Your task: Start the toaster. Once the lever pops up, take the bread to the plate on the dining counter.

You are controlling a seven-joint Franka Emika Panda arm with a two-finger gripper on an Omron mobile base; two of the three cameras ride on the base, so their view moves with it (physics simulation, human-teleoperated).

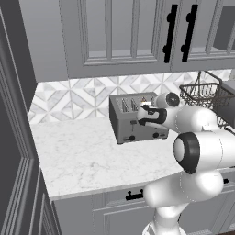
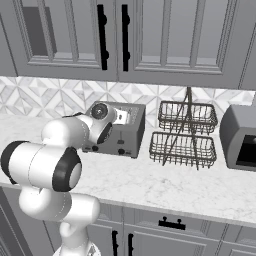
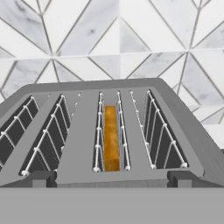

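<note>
Open marble worktop (image 1: 87,156) left of toaster (image 1: 133,120)

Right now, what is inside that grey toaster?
In the hand view, the toaster has four slots with wire guides. One orange-tan piece of bread stands in the third slot from the left; the other three look empty. The slot bottoms cannot be seen.

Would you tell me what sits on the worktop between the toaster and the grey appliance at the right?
A two-tier wire basket stands between the toaster and that appliance, seen in the right base view.
</note>
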